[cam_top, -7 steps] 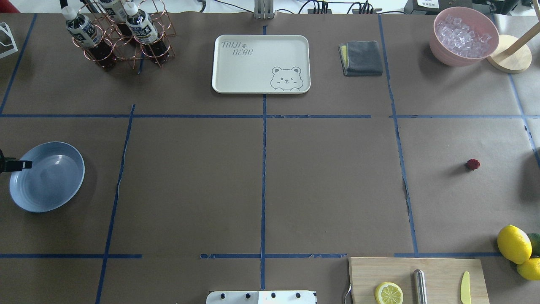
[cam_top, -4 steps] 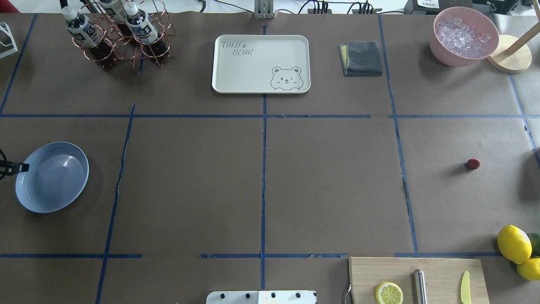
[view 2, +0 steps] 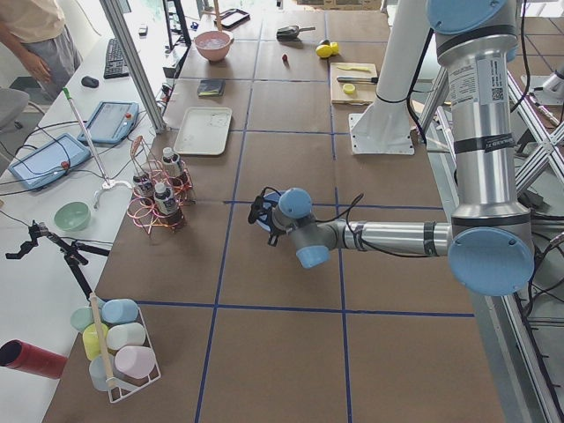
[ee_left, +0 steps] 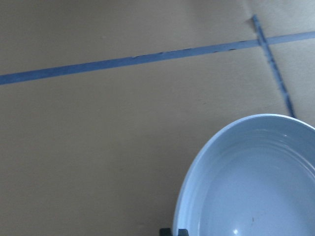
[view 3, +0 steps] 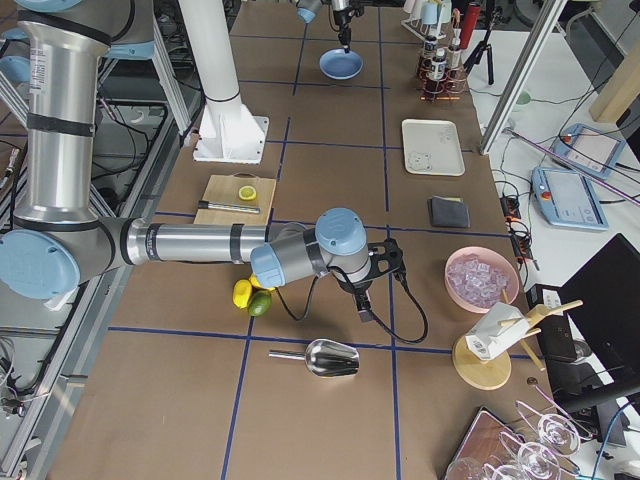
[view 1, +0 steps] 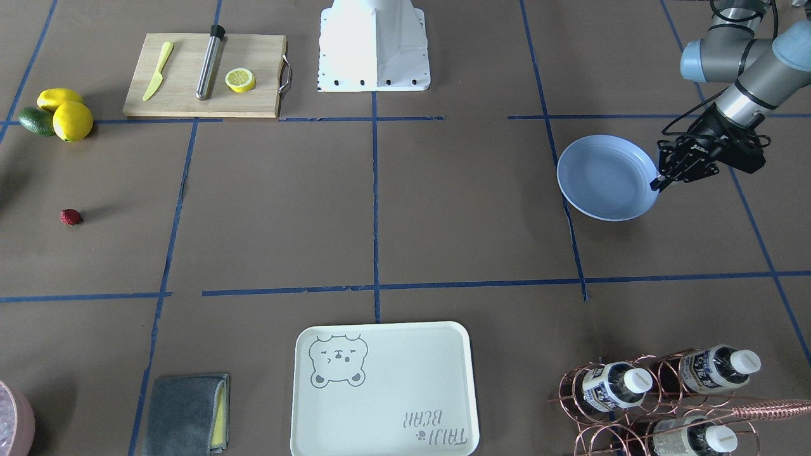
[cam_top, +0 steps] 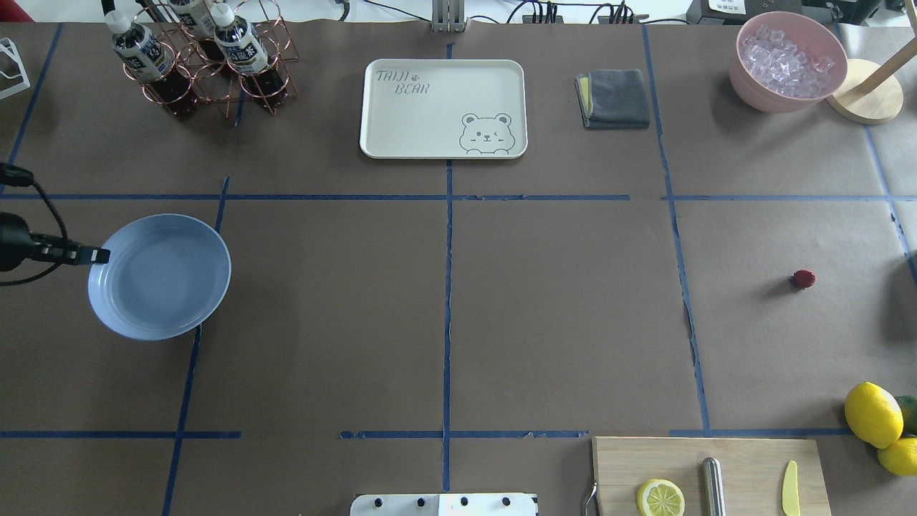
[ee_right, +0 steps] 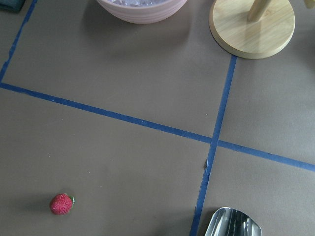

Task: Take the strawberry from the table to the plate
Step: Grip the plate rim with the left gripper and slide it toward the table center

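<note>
Our left claw, pinched on the rim of the plate, has moved it rightward across the counter toward the strawberry, untouched at far right near our right claw, which is wide open.

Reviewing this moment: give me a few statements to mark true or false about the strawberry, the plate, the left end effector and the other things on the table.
1. The strawberry is on the plate. False: it lies on the table, far across from the plate.
2. The left end effector grips the plate's rim. True.
3. The bear-print tray has nothing on it. True.
4. A whole lemon sits on the cutting board. False: a lemon half is there; the whole lemons lie on the table beside the board.
</note>
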`<state>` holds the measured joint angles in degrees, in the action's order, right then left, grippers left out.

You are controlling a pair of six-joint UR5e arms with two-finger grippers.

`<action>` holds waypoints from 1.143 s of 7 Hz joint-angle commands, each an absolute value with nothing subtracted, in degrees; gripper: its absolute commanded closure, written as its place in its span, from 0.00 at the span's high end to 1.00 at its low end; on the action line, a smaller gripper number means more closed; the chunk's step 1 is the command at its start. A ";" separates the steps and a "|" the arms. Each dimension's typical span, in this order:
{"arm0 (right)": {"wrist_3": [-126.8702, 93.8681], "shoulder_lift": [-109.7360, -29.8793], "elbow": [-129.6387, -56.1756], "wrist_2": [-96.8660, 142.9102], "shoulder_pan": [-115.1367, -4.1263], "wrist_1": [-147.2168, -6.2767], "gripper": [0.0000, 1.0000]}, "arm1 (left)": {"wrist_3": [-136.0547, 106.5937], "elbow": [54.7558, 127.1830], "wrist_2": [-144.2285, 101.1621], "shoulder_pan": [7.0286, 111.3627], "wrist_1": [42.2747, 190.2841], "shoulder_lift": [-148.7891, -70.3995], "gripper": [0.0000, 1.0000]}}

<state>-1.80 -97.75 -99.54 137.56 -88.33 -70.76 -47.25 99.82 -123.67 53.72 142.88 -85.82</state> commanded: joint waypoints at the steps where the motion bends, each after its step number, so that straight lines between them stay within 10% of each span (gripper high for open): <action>1: -1.41 -97.82 -99.67 137.64 -88.33 -70.66 1.00 | -48.86 102.14 -119.56 49.78 134.48 -98.72 0.00; 4: -1.58 -97.82 -99.49 137.64 -88.33 -70.75 1.00 | -62.72 91.36 -106.21 30.83 128.67 -118.52 0.00; 8: -1.85 -97.82 -99.49 137.64 -88.33 -70.75 1.00 | -65.13 88.95 -101.43 26.10 129.02 -120.24 0.00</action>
<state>-1.82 -97.82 -99.48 137.64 -88.33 -70.75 -64.90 89.21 -101.69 26.51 128.97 -120.16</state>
